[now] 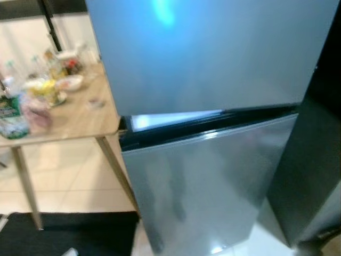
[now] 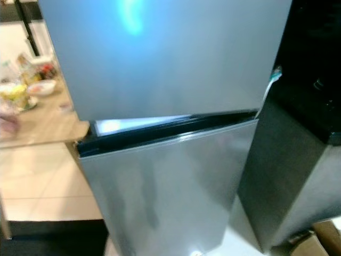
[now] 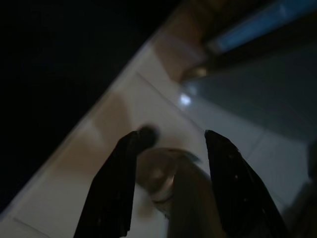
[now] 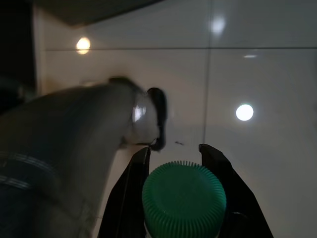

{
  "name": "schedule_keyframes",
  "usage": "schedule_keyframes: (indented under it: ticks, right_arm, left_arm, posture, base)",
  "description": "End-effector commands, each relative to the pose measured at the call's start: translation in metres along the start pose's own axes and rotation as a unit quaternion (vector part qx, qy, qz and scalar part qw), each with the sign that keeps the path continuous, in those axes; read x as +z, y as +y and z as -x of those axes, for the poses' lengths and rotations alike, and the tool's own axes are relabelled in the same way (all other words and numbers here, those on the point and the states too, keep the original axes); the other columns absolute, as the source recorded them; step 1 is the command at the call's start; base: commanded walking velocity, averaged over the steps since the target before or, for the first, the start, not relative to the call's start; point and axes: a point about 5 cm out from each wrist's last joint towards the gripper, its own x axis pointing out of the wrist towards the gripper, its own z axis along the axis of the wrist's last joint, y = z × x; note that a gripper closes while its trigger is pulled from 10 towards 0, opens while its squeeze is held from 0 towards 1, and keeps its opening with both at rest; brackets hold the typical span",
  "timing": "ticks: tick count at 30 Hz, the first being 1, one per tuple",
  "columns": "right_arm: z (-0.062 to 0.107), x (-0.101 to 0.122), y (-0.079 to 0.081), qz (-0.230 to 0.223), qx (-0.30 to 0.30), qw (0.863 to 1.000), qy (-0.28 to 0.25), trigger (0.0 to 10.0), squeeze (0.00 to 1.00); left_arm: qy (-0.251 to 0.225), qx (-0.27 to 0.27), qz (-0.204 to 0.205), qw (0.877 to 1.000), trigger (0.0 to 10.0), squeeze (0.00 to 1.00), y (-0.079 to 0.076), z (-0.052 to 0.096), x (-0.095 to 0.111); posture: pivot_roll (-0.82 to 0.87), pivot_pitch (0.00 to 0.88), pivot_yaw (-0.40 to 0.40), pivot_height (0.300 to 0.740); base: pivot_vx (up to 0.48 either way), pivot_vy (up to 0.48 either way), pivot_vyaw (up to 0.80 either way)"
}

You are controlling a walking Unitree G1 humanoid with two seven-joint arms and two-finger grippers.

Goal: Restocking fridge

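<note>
Right gripper grips a green-capped bottle. Left gripper is open, empty. Fridge stands ahead, table left.

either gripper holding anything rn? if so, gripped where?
Right gripper holds a bottle by its green ribbed cap, one finger on each side. Left gripper is open and holds nothing.

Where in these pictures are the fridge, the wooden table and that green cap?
fridge point(image 1: 213, 53): left eye view, on the upper door's front.
wooden table point(image 1: 80, 120): left eye view, on a bare part of its top.
green cap point(image 4: 184, 196): right wrist view, on the cap's top.
</note>
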Motion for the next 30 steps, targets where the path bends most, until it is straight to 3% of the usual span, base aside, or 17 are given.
schedule_keyframes:
  ticks: [1,7,10,13,15,21,30]
  right_arm:
    - [0.0,-0.006,0.004,-0.004,0.003,1.0,0.009,10.0,0.0]
    - [0.0,-0.007,0.003,-0.004,0.002,1.0,0.01,10.0,0.0]
    - [0.0,-0.007,0.002,-0.004,0.001,1.0,0.011,10.0,0.0]
    - [0.001,-0.007,0.002,-0.004,0.0,1.0,0.012,10.0,0.0]
    - [0.001,-0.008,0.002,-0.003,-0.001,1.0,0.012,10.0,0.0]
    - [0.001,-0.008,0.001,-0.004,-0.001,1.0,0.012,10.0,0.0]
    - [0.001,-0.008,0.002,-0.006,0.001,1.0,0.011,10.0,0.0]
  left_arm:
    - [-0.011,-0.002,-0.012,1.0,10.0,0.0,-0.002,-0.002,0.009]
    - [-0.021,-0.007,-0.012,1.0,10.0,0.0,-0.005,-0.003,0.014]
    - [-0.034,-0.003,-0.007,0.999,10.0,0.0,-0.005,-0.003,0.019]
    - [-0.065,0.004,-0.014,0.998,10.0,0.0,-0.006,-0.004,0.035]
    - [-0.108,0.002,-0.026,0.994,10.0,0.0,-0.009,-0.004,0.058]
    - [-0.153,-0.026,-0.043,0.987,10.0,0.0,-0.021,-0.005,0.086]
    - [-0.16,-0.047,-0.05,0.985,10.0,0.0,-0.029,-0.006,0.091]
  posture:
    - [-0.08,0.004,0.021,0.74]
    - [-0.08,0.005,0.019,0.74]
    - [-0.08,0.005,0.019,0.74]
    - [-0.08,0.007,0.017,0.74]
    - [-0.08,0.007,0.017,0.74]
    - [-0.08,0.008,0.015,0.74]
    - [-0.09,0.018,0.021,0.74]
  base:
    - [-0.48,0.0,0.0]
    - [-0.466,0.0,0.0]
    - [0.0,0.0,0.0]
    - [0.0,0.0,0.0]
    - [0.0,0.0,0.0]
    - [0.0,0.0,0.0]
    - [0.0,-0.27,0.0]
